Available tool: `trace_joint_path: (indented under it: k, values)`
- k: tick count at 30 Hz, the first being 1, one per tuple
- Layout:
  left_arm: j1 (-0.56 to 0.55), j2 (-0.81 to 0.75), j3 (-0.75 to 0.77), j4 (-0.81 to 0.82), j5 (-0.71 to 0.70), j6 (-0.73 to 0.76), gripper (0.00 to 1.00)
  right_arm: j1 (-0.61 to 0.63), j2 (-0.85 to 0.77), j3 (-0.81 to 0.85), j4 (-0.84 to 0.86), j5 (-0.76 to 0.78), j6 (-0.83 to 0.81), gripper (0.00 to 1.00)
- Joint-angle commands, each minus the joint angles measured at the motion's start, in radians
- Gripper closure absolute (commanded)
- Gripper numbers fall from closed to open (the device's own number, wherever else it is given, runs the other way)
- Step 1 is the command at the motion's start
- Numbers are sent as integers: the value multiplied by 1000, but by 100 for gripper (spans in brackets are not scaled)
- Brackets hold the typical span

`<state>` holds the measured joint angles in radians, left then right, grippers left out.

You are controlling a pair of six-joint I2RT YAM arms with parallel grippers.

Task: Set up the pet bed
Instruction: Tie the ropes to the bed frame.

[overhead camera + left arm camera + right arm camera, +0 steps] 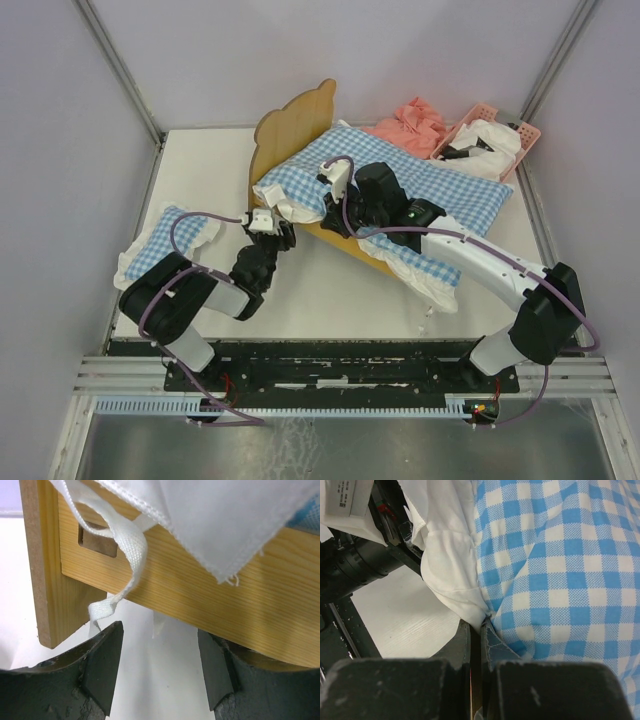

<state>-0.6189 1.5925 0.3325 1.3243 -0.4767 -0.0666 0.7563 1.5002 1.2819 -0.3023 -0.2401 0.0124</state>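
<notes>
Pale, straight-grained wood makes up the bed (297, 122), which sits slantwise at the back middle of the white bench (330, 295). Its wavy, ear-topped headboard stands upright at the far left, and its low side rail (235, 600) runs toward the near right. A square slot is cut into the rail where it meets the plain fibreboard end panel. A soft blue-and-white checked cushion (445, 190) with a white frill lies over the frame. It spills past the near rail and beyond the foot end, so little wood shows. The right end effector (332, 210) reaches across the cushion to its headboard end, jaws pressed together, pinching the seam where frill meets check. The left end effector (283, 233) hovers above the bench just in front of the rail, jaws spread wide and holding nothing. Its dark, flat fingers (105, 665) lie below the wood. A woven white tape (127, 550) hangs from the frill and curls just above the left finger. A smaller checked pillow (165, 245) lies near the bench's left edge, partly behind the left arm. A crumpled pink cloth (415, 122) lies behind the cushion. Beside it, a slatted pink basket (522, 132) holding white fabric occupies the far right corner. Bare bench stretches from the rail to the arm bases.
</notes>
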Motion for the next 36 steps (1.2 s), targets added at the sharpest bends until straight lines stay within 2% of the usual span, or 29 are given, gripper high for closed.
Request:
trace_joint_path:
  k: [1, 4, 6, 8, 11, 13, 16, 20, 23, 31, 34, 35, 36]
  values:
    - [1, 62, 54, 237, 28, 109, 33, 5, -88, 61, 159, -25, -12, 98]
    - [2, 86, 67, 278, 4, 135, 37, 5, -92, 57, 153, -30, -12, 98]
    - [4, 102, 74, 304, 9, 152, 44, 5, -96, 51, 151, -30, -12, 98]
    - [5, 103, 75, 309, 33, 160, 57, 5, -98, 47, 153, -30, -12, 98]
    - [5, 89, 53, 310, 62, 144, 85, 5, -97, 38, 165, -21, -10, 98]
    - [5, 69, 20, 308, 70, 113, 96, 5, -97, 28, 179, -2, -9, 98]
    - [5, 23, -38, 265, 76, 44, 97, 4, -93, 19, 183, 30, -19, 98]
    - [5, -69, -80, 87, 103, -35, 97, -6, -84, -4, 201, 36, -33, 98]
    - [5, -118, -115, 35, 110, -53, 97, -16, -85, -24, 222, 28, -27, 98]
    - [7, -194, -129, -96, -23, -95, 97, -38, -136, -38, 179, -25, -64, 98]
    - [8, -264, -116, -217, -54, -158, 97, -50, -159, -35, 134, -58, -94, 98]
    - [8, -292, -108, -273, -71, -186, 95, -55, -165, -32, 118, -73, -109, 98]
    - [9, -323, -102, -348, -76, -219, 90, -57, -169, -33, 101, -87, -120, 98]
